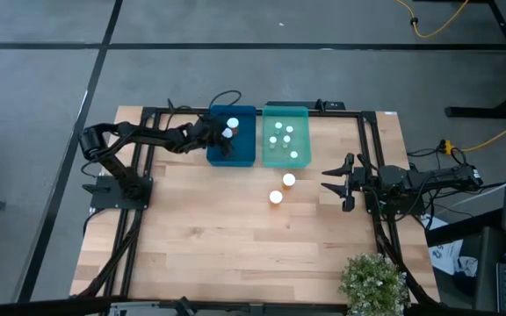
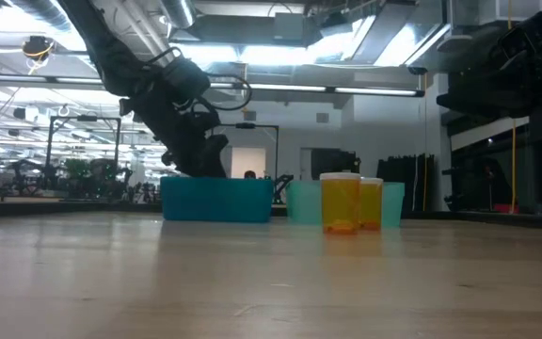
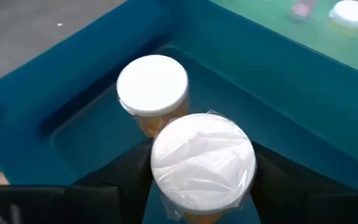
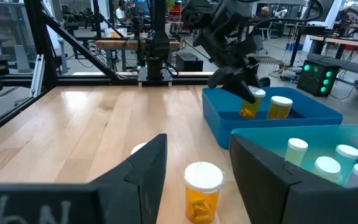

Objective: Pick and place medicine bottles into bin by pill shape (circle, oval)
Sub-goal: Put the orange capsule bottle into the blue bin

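Already most of the sorting looks done: the left gripper (image 1: 226, 133) hangs over the dark blue plastic bin (image 1: 246, 156), its fingers pinching an orange-amber bottle with a white cap (image 3: 202, 163), held just above the bin floor and not yet let go. Just beyond that claw, inside the same bin, a second amber white-capped bottle (image 3: 152, 89) stands upright. Next to it, the pale teal plastic bin (image 1: 303, 118) holds five small pale white-capped bottles (image 1: 284, 140). Left to do, by my reading: release this one, then fetch the two amber bottles (image 1: 282, 189) standing on the wooden table (image 1: 209, 237), near the waiting right gripper (image 1: 336, 183), whose fingers are partly open and hold nothing.
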You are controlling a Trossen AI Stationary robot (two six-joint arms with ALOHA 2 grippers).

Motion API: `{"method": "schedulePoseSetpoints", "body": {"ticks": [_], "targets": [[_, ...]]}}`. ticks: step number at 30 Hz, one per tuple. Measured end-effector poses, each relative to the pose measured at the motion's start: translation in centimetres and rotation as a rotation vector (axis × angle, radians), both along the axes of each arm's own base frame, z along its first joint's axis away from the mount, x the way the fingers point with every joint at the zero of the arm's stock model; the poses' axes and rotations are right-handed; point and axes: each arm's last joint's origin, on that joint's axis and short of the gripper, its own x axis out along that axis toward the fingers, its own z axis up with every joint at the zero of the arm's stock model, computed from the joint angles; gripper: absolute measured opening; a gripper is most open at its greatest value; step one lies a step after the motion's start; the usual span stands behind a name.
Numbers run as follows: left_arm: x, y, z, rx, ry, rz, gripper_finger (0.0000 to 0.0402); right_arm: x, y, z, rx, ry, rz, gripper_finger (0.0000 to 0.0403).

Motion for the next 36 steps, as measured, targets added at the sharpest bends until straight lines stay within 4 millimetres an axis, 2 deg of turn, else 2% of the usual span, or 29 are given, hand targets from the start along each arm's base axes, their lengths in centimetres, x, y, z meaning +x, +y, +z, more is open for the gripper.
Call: {"method": "schedulePoseSetpoints", "body": {"ticks": [10, 14, 18, 22, 27, 31, 36], "targets": [[0.2, -0.1, 0.2, 0.002, -0.004, -0.007, 0.0296, 0.0, 0.0, 0.0, 0.0, 0.0, 0.0, 0.0177], [1.2, -0.5, 2.3, 0.034, -0.078, -0.035, 0.0302, 0.0, 0.0, 0.0, -0.001, 0.0, 0.0, 0.0177], [2.3, -1.7, 5.0, 0.064, -0.159, -0.101, 0.0303, 0.0, 0.0, 0.0, -0.001, 0.0, 0.0, 0.0177], [3.4, -4.2, 8.0, 0.101, -0.253, -0.189, 0.0303, 0.0, 0.0, 0.0, -0.001, 0.0, 0.0, 0.0177], [5.2, -8.5, 10.5, 0.09, -0.358, -0.32, 0.0303, 0.0, 0.0, 0.0, 0.0, 0.0, 0.0, 0.0177], [6.0, -11.8, 11.4, 0.078, -0.393, -0.408, 0.0304, 0.0, 0.0, 0.0, 0.0, 0.0, 0.0, 0.0177], [6.3, -15.1, 11.5, 0.098, -0.409, -0.441, 0.0304, 0.0, 0.0, 0.0, 0.0, 0.0, 0.0, 0.0177]]}}
